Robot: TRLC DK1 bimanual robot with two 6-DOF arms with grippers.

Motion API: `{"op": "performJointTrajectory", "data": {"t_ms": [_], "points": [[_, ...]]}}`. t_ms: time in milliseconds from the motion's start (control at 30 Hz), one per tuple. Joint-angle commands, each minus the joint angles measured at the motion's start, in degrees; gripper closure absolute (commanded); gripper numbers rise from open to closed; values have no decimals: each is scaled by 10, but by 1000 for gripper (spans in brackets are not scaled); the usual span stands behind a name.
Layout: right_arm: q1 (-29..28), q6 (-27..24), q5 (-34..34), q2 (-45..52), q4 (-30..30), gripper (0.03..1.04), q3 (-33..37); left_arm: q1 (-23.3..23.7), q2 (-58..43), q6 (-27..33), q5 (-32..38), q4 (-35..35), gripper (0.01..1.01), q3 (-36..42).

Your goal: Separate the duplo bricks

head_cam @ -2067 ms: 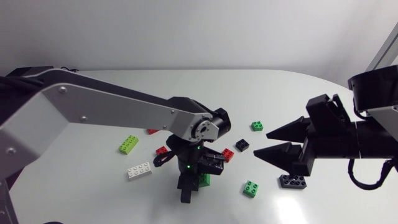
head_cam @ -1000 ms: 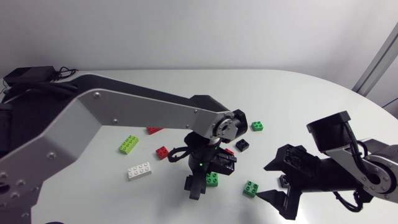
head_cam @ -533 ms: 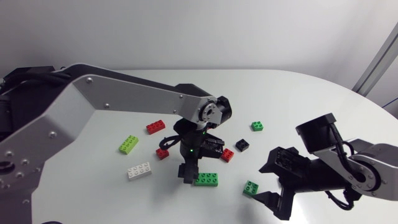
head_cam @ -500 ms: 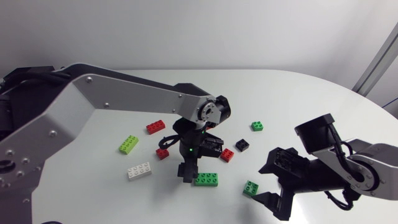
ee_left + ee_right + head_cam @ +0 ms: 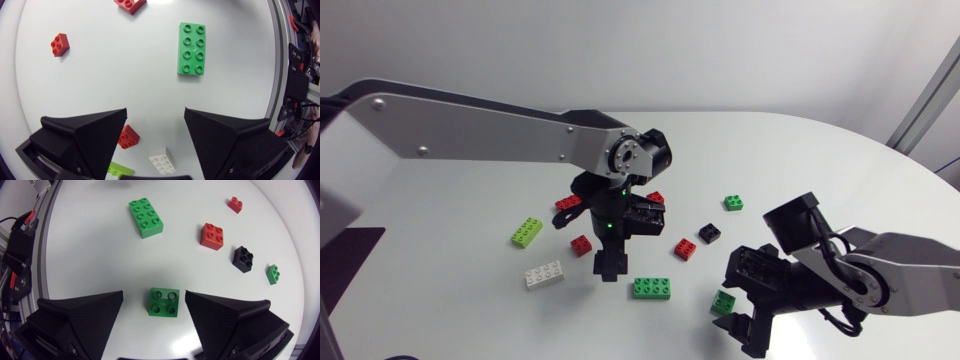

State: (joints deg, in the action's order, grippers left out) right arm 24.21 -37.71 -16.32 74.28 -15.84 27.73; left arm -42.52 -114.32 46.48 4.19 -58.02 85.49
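Noting the right gripper [image 5: 154,298] with fingers spread wide, straddling the small green brick [image 5: 164,301] and touching it on neither side. Placing that brick close to the desk's near edge, right of middle, lying flat with studs up. Noting the left gripper [image 5: 610,266] likewise spread and holding nothing, hanging over the desk's middle, with the long green brick [image 5: 651,288] lying free just beside it, toward the near edge.

Judging the step in hand to be the right arm's grasp of the small green brick. Advising as follows:
- Lowering until the fingertips are bracketing the brick's side walls rather than its studs.
- Squaring the fingers to two opposite flat faces, the brick appearing slightly skewed between them.
- Closing evenly, so as not to be shoving it sideways across the desk.
- Keeping clear of the long green brick and the red brick [image 5: 212,235] lying ahead.

Not managing to tell whether the small green brick is one piece or two stacked; advising checking that before pulling.
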Motion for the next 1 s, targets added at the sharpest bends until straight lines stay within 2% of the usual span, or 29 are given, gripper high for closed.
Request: {"op": "performJointTrajectory", "data": {"t_ms": [0, 100, 167, 267, 400, 633, 800, 967], "points": [[8, 14, 10, 17, 9, 225, -15, 8, 37, -8, -15, 5, 182, -29], [10, 17, 22, 18, 12, 298, -15, 17, 64, -8, -29, 8, 154, -45], [10, 17, 28, 18, 12, 311, -17, 22, 83, -8, -40, 10, 139, -54], [8, 17, 37, 24, 17, 408, -19, 31, 114, -8, -71, 12, 102, -63], [9, 17, 43, 38, 17, 689, -18, 43, 140, -11, -100, 20, 85, -75], [35, 31, 49, 17, 7, 711, -13, 63, 181, -22, -136, 48, 85, -106], [84, 61, 47, -23, -18, 720, 4, 85, 213, -27, -165, 66, 85, -128], [141, 99, 45, 19, -12, 720, 38, 93, 233, -27, -176, 82, 85, -155]]}}
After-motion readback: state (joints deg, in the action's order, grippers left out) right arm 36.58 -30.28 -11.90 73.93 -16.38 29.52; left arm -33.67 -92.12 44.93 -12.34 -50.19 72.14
